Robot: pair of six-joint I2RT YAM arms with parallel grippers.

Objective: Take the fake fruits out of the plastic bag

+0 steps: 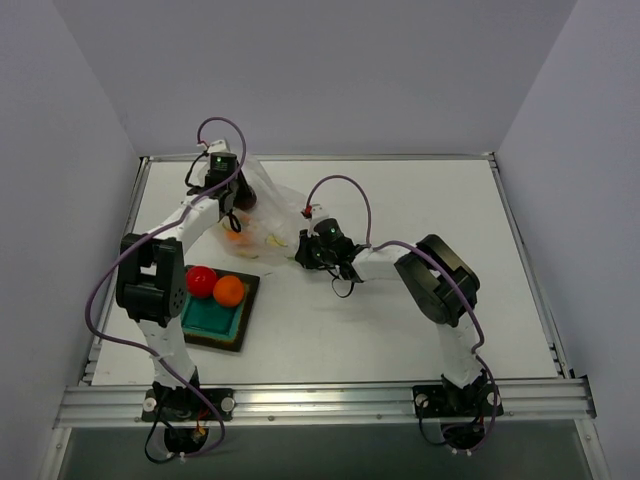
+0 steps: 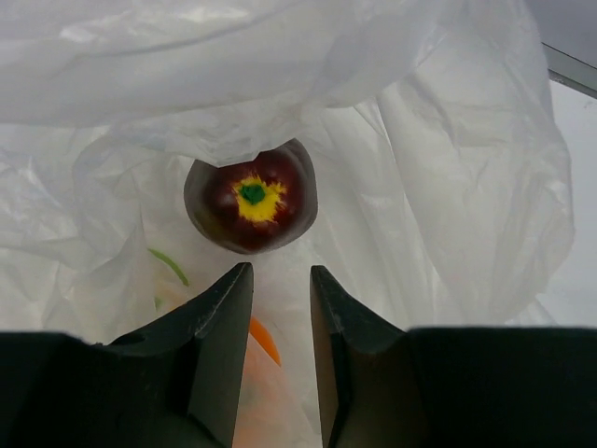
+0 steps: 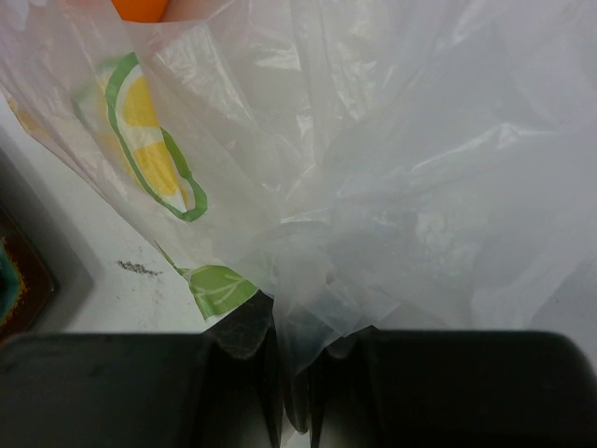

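Observation:
In the left wrist view a dark maroon fake fruit [image 2: 252, 198] with a yellow-and-green end lies inside the plastic bag [image 2: 448, 187], just beyond my left gripper [image 2: 281, 269]. Its jaws stand a narrow gap apart with only film between them. An orange fruit [image 2: 263, 341] shows through the film below the left finger. From above, the left gripper [image 1: 233, 222] is at the back left of the bag [image 1: 268, 195], behind that orange fruit [image 1: 235, 237]. My right gripper [image 3: 292, 328] is shut on a bunched fold of the bag [image 3: 392, 168] at its right edge [image 1: 303, 248].
A square teal dish [image 1: 212, 320] with a dark rim sits at the front left, holding a red fruit [image 1: 201, 281] and an orange fruit [image 1: 230, 290]. Its corner [image 3: 19, 280] shows at the left edge of the right wrist view. Grey walls enclose the white table [image 1: 420, 200].

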